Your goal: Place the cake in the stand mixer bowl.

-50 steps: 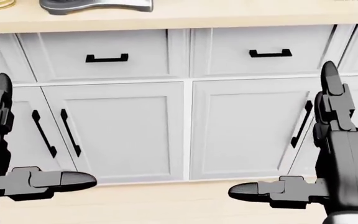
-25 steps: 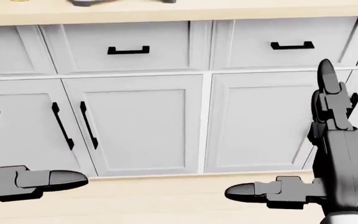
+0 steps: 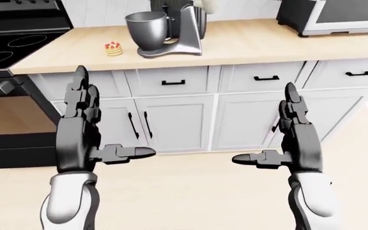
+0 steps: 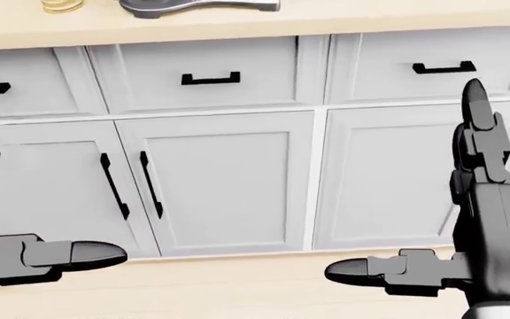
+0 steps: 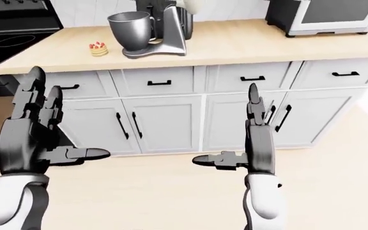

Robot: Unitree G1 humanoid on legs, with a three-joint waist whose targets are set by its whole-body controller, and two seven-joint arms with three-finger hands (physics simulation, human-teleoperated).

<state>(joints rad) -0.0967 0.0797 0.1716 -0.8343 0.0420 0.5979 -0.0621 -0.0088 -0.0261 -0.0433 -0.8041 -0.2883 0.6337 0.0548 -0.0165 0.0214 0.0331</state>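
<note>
Flat, even, bright rendered light; everything is sharp. Soft highlights gleam on the mixer bowl (image 3: 147, 29) above the left hand (image 3: 81, 129).

A kitchen: stove (image 3: 11, 43), wooden counter (image 3: 248, 43), white cabinets (image 3: 177, 122), stand mixer (image 3: 168, 28).

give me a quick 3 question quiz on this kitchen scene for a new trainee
1. True or false: the cake already sits inside the stand mixer bowl.
2. In the left-eye view, the cake lies on the counter to which side of the bowl?
A. left
B. right
C. inside it
3. Fill in: the left robot hand and the right robot hand both hold ____.

Key
1. False; it rests on the counter, apart from the bowl.
2. A
3. nothing; both are open, fingers upright, level with the cabinet doors.
</note>
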